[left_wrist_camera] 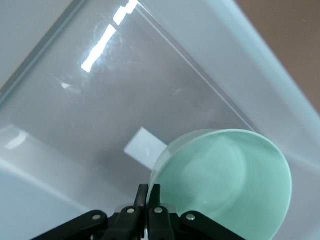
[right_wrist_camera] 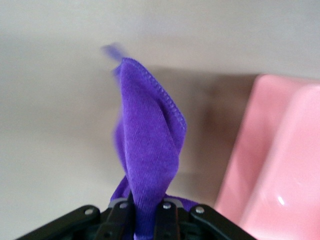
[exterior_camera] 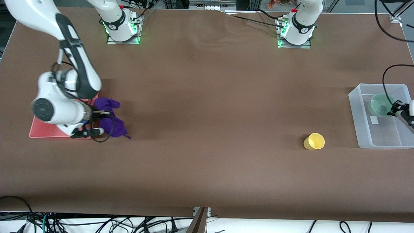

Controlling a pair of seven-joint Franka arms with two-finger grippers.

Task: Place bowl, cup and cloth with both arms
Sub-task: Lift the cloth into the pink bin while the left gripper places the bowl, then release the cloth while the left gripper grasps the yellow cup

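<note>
Yellow cup [exterior_camera: 314,141] tipped over, open mouth showing.

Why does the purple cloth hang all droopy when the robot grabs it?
The cloth is probably soft and floppy: it folds and dangles from the right gripper beside the pink bin. Its fuzzy weave likely grips well, so it seems unlikely to slip. It looks light.

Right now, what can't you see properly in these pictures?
- Front view: the left hand sits at the picture's edge, holding the bowl over the clear bin; its arm is cut off.
- Front view: the right arm covers most of the pink bin and part of the cloth.
- Right wrist view: the cloth's free end is blurred.
- The yellow cup appears in no wrist view.
</note>
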